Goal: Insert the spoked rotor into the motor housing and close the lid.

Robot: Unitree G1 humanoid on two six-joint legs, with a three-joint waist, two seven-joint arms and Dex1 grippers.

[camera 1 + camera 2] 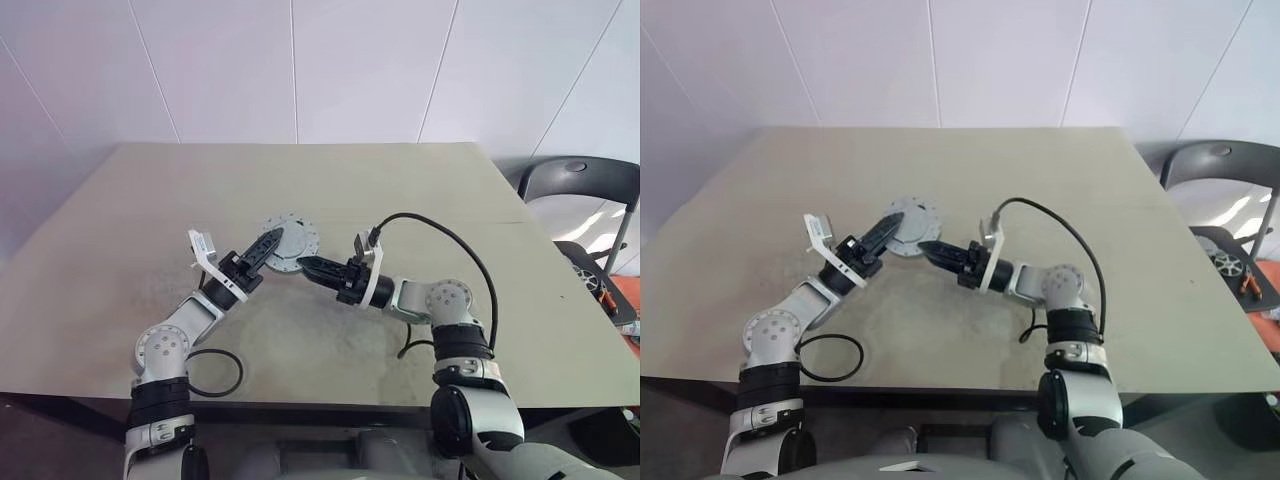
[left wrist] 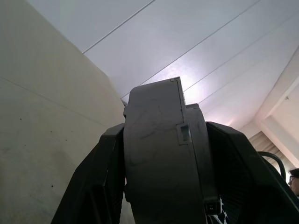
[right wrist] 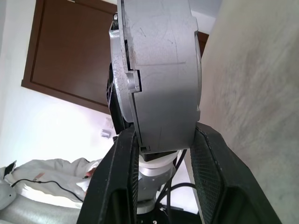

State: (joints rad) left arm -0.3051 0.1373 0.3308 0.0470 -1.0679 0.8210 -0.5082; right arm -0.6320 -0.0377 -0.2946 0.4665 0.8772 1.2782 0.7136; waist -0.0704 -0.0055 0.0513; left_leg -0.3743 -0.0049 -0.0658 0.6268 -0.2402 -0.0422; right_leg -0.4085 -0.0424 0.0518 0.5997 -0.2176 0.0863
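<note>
Nearby, cable loop (image 1: 213,372) on table (image 1: 120,250); chair (image 1: 585,190) beyond.

Motor housing (image 3: 159,79): plain matt grey wall. Lid (image 1: 297,238): silvery with dark rim marks. Gripper fingers (image 3: 212,182): black, mesh-textured. Table (image 1: 420,200): pale beige, faintly mottled.

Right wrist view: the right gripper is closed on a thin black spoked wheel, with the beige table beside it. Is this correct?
Not quite. The right gripper is closed on a thick grey round body, the motor housing, not a thin black spoked wheel. The right wrist view shows its two fingers pressed against that body's sides. The beige table is beside it, as you said.
</note>
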